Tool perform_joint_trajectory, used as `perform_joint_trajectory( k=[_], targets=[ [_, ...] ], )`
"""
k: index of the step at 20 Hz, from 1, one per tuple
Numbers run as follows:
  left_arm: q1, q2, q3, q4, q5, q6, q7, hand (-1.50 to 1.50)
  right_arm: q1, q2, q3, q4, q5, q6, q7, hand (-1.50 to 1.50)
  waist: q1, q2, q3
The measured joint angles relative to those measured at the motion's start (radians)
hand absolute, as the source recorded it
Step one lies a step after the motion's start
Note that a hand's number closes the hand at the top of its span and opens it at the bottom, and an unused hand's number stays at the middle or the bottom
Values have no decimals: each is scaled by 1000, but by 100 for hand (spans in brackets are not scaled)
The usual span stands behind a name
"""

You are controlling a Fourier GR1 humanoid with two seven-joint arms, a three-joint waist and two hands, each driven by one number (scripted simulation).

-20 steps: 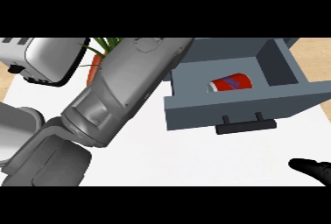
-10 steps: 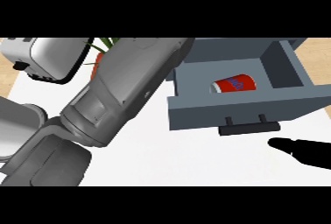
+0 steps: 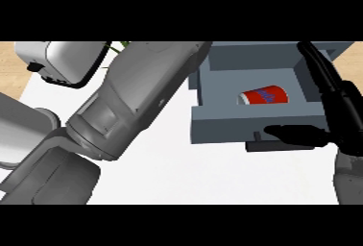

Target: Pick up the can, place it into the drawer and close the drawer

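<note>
Now the red can lies on its side inside the open grey drawer. Beside the drawer's front, the right hand has straight fingers, gripping nothing, thumb against the front panel.

counter: white top | on it: grey drawer, toaster at far-left corner
</note>
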Motion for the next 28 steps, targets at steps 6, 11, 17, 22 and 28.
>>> perform_joint_trajectory(
  k=[6,11,17,22,28],
  targets=[
    [7,10,4,3,-12,-34,6,-150,-85,15,68,245,168,-87,-62,-150,29,-6,-1],
    [20,23,24,-7,-16,-42,0,-150,-181,56,95,464,268,-189,-116,-150,41,-8,-1],
    [37,69,28,-42,-34,-56,41,-150,-291,112,80,731,355,-340,-156,-150,59,-14,-1],
    [65,102,21,-83,-52,-62,69,-150,-415,136,27,942,412,-487,-157,-150,80,-15,-2],
    [138,152,10,-161,-67,-87,101,-150,-560,153,-25,1155,449,-612,-159,-150,101,-15,-2]
  ],
)
